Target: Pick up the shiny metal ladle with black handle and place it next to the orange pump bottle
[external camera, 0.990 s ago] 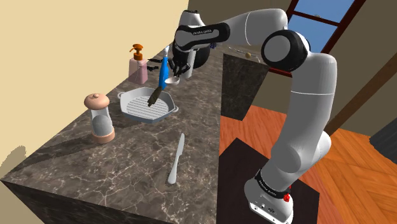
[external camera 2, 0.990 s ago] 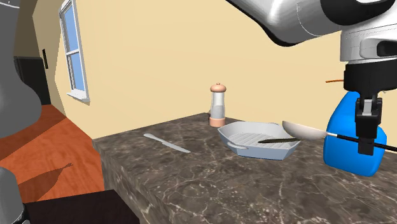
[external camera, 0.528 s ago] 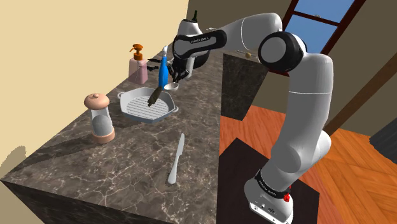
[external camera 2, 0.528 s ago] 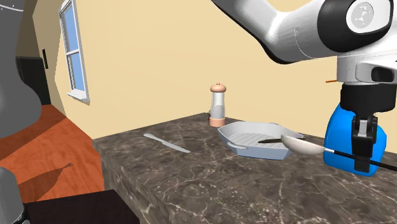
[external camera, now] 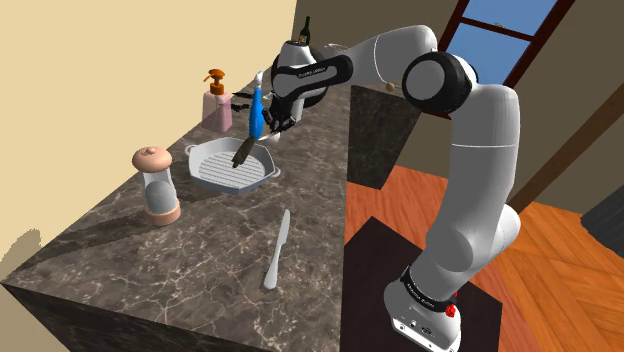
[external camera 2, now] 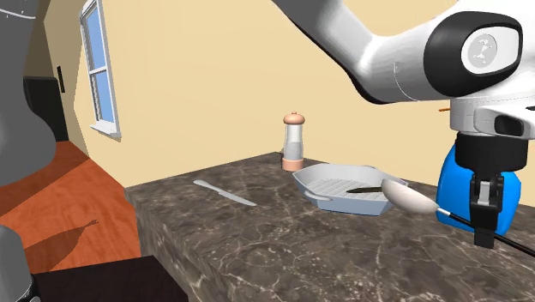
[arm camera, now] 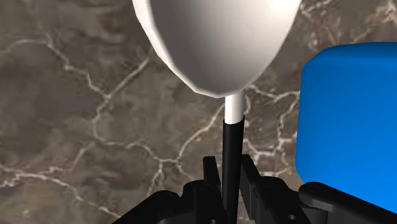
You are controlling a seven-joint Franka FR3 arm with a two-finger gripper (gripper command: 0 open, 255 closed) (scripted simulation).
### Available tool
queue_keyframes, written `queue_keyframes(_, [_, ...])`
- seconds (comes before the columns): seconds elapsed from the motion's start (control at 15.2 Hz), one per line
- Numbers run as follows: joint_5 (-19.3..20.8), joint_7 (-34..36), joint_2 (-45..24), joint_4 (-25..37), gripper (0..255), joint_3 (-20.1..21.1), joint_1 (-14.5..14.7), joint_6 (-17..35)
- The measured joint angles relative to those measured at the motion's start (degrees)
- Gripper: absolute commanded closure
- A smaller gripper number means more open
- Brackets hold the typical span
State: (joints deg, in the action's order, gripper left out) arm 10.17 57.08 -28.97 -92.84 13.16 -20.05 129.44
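The gripper (arm camera: 230, 170) pinches the thin black handle of the ladle (arm camera: 216, 44) between its 2 fingers. The ladle hangs over the counter (arm camera: 76, 127), just beside the blue bottle (arm camera: 347, 121). The pump bottle (external camera: 217, 98) stands past the blue one. It is best to go slowly around the blue bottle, hold the ladle flat, and set it down close to the pump bottle without bumping it.

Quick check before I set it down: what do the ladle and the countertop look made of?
The ladle: bowl rendered plain off-white with soft shading, so not plainly metal; handle thin, matte black, material unclear. The countertop: dark brown stone, probably marble, judging by its pale branching veins.
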Motion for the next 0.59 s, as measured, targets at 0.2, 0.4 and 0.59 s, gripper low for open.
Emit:
queue_keyframes(0.2, [0.03, 0.04, -0.03, 0.03, 255, -0.01, 0.01, 0.07])
queue_keyframes(0.4, [0.05, 0.03, -0.24, -0.15, 0, -0.05, -0.01, 0.10])
queue_keyframes(0.59, [0.05, 0.03, -0.27, -0.29, 0, -0.06, -0.02, 0.16])
